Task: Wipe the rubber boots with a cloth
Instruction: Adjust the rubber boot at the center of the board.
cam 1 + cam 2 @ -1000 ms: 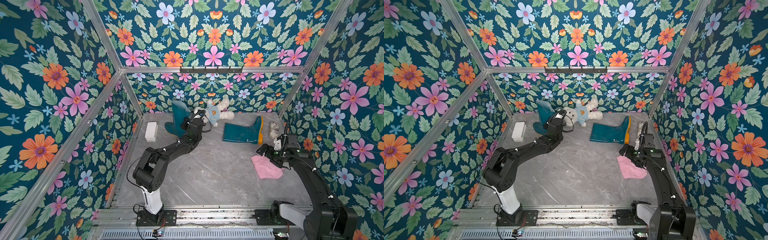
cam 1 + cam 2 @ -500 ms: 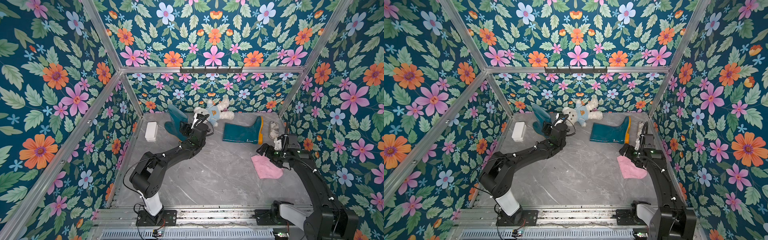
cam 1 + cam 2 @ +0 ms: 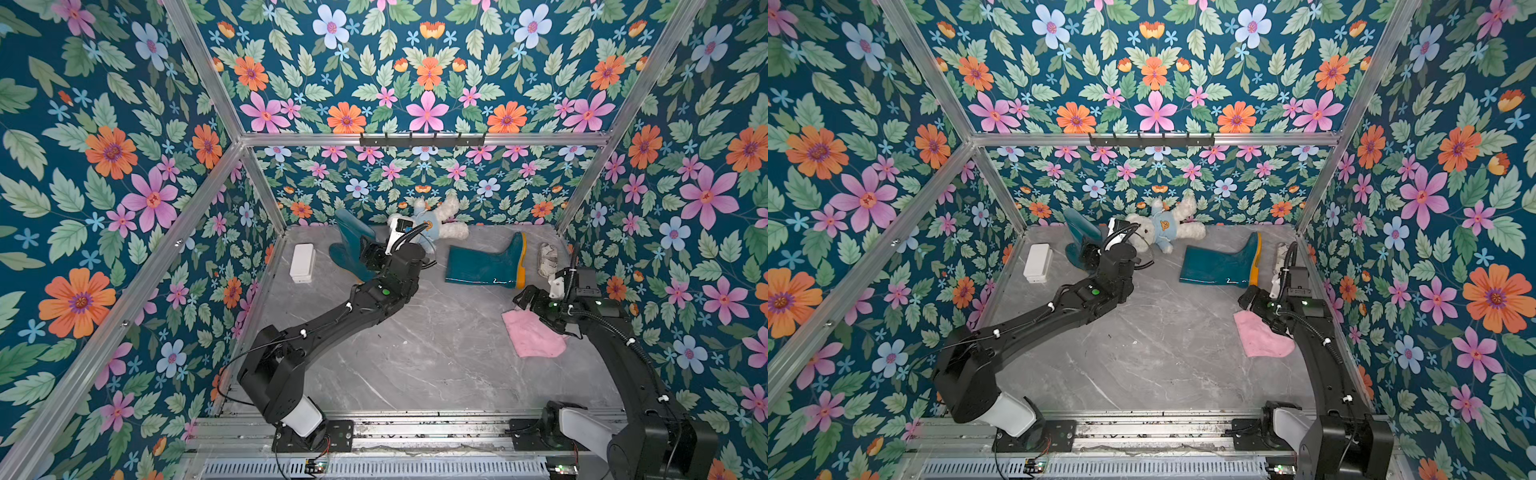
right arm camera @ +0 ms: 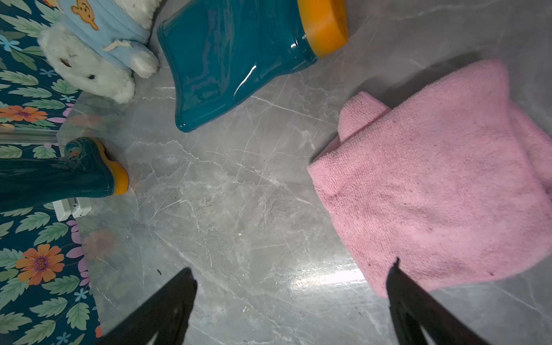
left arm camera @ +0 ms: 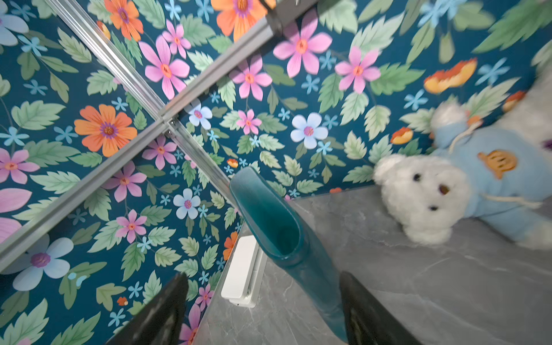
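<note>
The cloth (image 3: 534, 336) lay flat on the table (image 3: 415, 353) by the right wall, just beneath the right gripper (image 4: 291, 266). That gripper's jaws stood wide apart and empty, one finger over the cloth's edge. The right arm was plainly the nearer one, and the left was well apart from the cloth. The lying boot (image 3: 482, 266) rested on its side just beyond the cloth, its long axis across the table, sole toward the right wall and mouth toward the middle. The standing boot (image 3: 349, 237) was near the far left corner, mouth up and leaning a little. Its shaft ran between the spread jaws of the left gripper (image 5: 263, 276), which I judged were not clamping it.
</note>
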`<state>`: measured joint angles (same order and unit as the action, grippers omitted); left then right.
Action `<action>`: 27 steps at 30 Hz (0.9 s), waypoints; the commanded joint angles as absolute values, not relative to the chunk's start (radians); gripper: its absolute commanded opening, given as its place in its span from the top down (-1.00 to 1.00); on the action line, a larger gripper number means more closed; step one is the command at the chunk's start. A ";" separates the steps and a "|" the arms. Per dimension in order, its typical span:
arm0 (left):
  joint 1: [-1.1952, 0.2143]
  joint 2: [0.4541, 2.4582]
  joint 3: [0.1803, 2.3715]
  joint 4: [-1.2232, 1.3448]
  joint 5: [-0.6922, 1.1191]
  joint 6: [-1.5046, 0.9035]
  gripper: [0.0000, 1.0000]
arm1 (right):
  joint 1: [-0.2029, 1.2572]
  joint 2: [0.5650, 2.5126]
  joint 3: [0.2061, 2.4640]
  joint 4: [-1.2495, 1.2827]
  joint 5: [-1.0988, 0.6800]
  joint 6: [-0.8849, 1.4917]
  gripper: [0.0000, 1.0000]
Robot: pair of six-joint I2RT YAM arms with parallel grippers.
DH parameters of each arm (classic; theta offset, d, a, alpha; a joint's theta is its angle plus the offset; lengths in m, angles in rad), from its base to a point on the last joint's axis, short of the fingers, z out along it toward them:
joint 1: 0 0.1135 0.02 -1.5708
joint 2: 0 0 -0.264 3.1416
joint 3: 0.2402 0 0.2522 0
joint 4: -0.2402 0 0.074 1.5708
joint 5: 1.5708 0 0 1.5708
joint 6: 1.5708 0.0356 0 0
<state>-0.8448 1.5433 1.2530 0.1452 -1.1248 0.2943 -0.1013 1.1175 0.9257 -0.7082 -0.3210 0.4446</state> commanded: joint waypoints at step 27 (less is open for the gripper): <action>-0.743 2.065 1.407 0.242 0.132 -0.735 -0.58 | -0.040 1.201 0.925 -0.574 -0.241 0.437 -0.98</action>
<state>-0.7418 2.0396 1.3857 0.1223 0.0307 -0.5575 -0.0319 1.2137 0.9260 -0.5594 -0.2611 0.4599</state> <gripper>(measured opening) 0.791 0.988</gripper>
